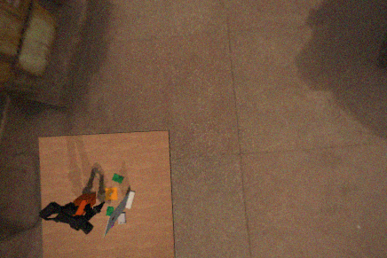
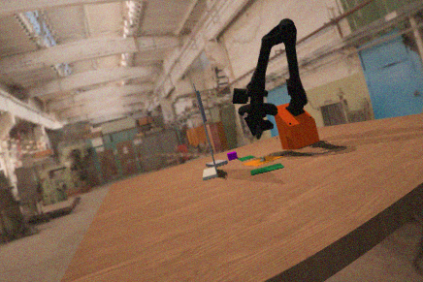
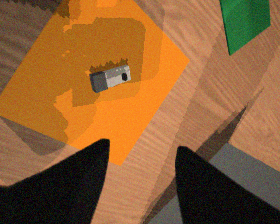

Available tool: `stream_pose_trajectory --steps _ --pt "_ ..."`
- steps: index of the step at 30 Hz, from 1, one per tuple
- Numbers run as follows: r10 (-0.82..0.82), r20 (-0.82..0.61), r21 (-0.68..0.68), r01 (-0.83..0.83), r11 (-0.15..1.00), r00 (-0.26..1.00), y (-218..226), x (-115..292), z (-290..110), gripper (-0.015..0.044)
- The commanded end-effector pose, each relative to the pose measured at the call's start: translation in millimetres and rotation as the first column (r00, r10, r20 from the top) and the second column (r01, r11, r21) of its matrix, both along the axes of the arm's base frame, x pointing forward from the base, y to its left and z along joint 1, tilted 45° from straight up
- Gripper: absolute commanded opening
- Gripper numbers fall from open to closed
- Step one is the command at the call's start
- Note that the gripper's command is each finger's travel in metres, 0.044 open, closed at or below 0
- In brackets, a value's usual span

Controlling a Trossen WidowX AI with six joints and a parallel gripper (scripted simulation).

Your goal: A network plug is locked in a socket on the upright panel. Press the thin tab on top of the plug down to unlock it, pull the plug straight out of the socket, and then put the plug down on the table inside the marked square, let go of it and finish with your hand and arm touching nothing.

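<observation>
From where I sit, the end effector point(image 3: 141, 165) is partly parted and gripping nothing: wrist view shows both black fingers at the bottom edge with bare wood grain in the gap between them. It hangs in the air above the surface point(image 2: 233, 226); exterior view has it point(image 2: 258, 126) clear of everything, pointing down, just in front of the orange base block point(image 2: 298, 131).

The plug point(image 3: 110, 79) lies flat inside the orange marked square point(image 3: 151, 105), a small grey body with a dark spot on one end, well inside the borders. It sits apart from the fingers, up-frame from them. The arm's shadow falls across the square and over the plug.

A green patch point(image 3: 246, 20) sits at the top right of the wrist view, outside the square. A grey slab point(image 3: 251, 175) cuts in at the lower right, next to the right finger; can't tell from this view whether it's the panel's foot.

Exterior: the upright panel point(image 2: 204, 114) stands edge-on, thin and tilted in frame, on a pale foot point(image 2: 211, 172). A small purple block point(image 2: 232, 155) is near it. Green strip point(image 2: 267, 169) lies flat beside the orange area.

Top view: the arm point(image 1: 67, 213) reaches over the lower left of the wooden surface, panel point(image 1: 117, 213) to its right, concrete floor point(image 1: 266, 100) all round. Plug too small to resolve there.
</observation>
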State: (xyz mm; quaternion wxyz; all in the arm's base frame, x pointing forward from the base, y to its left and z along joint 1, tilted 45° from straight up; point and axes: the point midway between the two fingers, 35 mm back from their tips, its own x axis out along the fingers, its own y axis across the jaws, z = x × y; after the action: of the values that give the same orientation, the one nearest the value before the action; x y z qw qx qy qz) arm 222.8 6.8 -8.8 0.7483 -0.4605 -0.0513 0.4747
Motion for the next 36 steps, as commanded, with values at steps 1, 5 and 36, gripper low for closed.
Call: stream_pose_trajectory --steps 1,5,36 --pt "-0.003 0.024 -0.011 0.003 1.000 1.000 -5.4 3.7 5.3 0.0156" --pt "-0.004 0.025 -0.009 0.004 1.000 1.000 -6.7 3.1 8.1 0.0156" --pt "-0.011 0.040 0.010 0.011 1.000 0.999 -16.3 -2.6 33.2 0.0156"
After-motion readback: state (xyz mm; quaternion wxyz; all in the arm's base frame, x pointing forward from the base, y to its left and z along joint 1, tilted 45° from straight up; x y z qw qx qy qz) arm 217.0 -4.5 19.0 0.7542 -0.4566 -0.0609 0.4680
